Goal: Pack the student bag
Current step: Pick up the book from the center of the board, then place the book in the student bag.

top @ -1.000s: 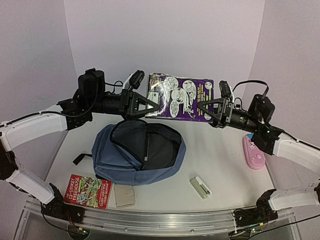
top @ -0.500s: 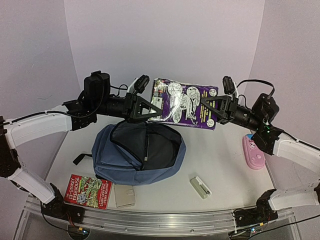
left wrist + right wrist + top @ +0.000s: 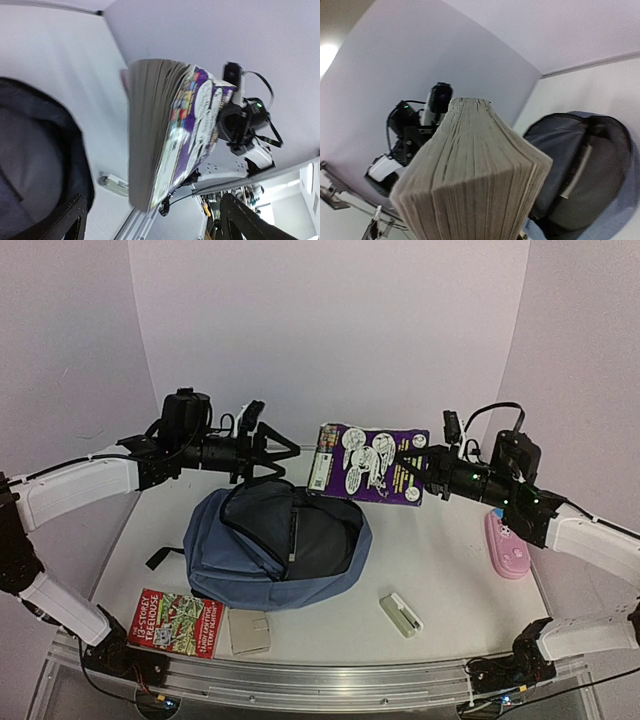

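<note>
one purple book (image 3: pixel 368 462) clamped in right gripper (image 3: pixel 412 464) — left gripper (image 3: pixel 286 456) splayed apart, student bag (image 3: pixel 262 552) nearby

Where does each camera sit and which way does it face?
Top external: above, behind the bases, facing down at the slate-blue fabric backpack; both arms show.
Left wrist: faces the purple paperback book's pages and the right gripper holding it; own fingertips show.
Right wrist: looks along the book toward the left arm; own fingers hidden.
All share book, backpack.
</note>
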`<action>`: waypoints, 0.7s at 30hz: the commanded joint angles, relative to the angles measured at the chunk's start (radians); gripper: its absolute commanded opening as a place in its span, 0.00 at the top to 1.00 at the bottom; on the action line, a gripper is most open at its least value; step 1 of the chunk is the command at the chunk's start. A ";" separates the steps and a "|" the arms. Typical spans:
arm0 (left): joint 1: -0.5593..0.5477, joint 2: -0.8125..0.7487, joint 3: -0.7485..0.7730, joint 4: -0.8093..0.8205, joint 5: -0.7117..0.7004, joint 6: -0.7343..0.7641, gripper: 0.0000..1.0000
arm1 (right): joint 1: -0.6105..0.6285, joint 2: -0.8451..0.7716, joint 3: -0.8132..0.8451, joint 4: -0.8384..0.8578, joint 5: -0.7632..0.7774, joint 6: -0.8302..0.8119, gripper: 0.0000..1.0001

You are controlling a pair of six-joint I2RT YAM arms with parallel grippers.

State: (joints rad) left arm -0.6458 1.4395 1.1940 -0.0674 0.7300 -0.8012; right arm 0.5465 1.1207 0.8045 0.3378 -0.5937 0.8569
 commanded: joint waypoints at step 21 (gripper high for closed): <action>0.369 -0.076 -0.285 -0.224 -0.086 0.067 0.02 | 0.000 0.049 0.104 -0.277 0.231 -0.153 1.00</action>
State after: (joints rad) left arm -0.2816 1.3264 0.9250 -0.3059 0.5849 -0.7395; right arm 0.5438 1.1687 0.8753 -0.0257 -0.3460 0.7074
